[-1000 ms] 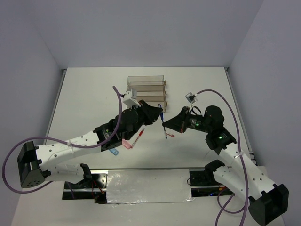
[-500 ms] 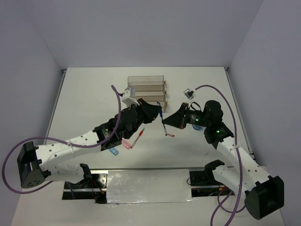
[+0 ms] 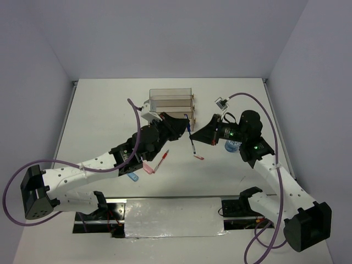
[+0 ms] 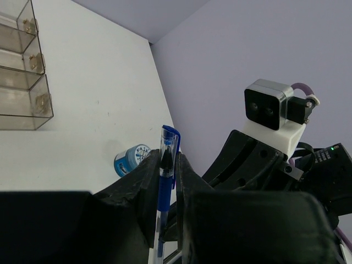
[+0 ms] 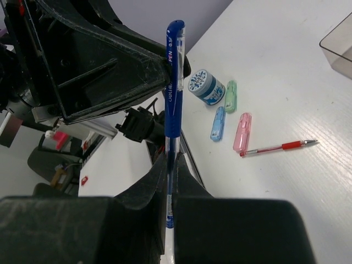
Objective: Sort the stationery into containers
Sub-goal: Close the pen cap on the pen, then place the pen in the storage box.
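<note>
The blue pen (image 5: pixel 175 82) is held above the table (image 3: pixel 110 110), just on the near side of the clear trays (image 3: pixel 171 102). The left gripper (image 4: pixel 165 162) is clamped on its capped end, and the right gripper (image 5: pixel 171 160) is clamped on its clear barrel. Nearer and to the left, a red pen (image 5: pixel 275 147), a pink capsule (image 5: pixel 242 132) and a blue capsule lie on the table.

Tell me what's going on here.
The left gripper and right gripper both hold one blue pen in the air near the clear trays: the left on its capped end, the right on its clear barrel. A red pen, pink capsule, blue capsule and green capsule lie loose on the table, not yet sorted.
</note>
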Tool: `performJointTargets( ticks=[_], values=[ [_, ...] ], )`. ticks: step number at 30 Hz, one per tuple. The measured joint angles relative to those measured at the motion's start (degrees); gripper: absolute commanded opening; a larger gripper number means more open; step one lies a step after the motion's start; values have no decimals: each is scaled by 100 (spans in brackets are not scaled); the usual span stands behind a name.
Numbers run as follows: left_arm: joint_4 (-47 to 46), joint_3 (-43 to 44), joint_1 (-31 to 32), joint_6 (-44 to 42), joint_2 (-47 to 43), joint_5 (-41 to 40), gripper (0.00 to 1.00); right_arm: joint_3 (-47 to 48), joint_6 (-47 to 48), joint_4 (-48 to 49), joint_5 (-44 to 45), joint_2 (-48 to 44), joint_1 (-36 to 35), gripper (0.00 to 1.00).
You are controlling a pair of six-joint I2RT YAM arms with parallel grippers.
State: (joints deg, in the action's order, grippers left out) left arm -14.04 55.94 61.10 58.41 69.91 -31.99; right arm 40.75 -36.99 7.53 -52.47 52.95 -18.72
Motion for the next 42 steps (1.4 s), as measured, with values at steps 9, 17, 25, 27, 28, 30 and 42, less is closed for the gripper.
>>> performJointTargets(
  ticks=[9,17,25,27,28,30,42],
  values=[
    [190,0,28,0,-149,-55,0,-127,11,348,-177,-2,20,0],
    [529,249,101,-142,-153,-48,31,-190,374,522,-221,-94,-83,0],
    [1375,564,293,-164,0,59,99,-195,721,863,-24,-229,-146,0],
    [1567,730,280,-142,11,48,99,-195,767,920,105,-223,-155,0],
    [1626,800,293,-149,7,35,99,-195,796,931,162,-210,-155,0],
    [1786,977,302,-160,7,-22,99,-179,868,933,308,-142,-155,0],
    [4540,1003,-146,-212,-1523,-1300,99,1517,3665,-146,1082,2164,-201,0]
  ],
)
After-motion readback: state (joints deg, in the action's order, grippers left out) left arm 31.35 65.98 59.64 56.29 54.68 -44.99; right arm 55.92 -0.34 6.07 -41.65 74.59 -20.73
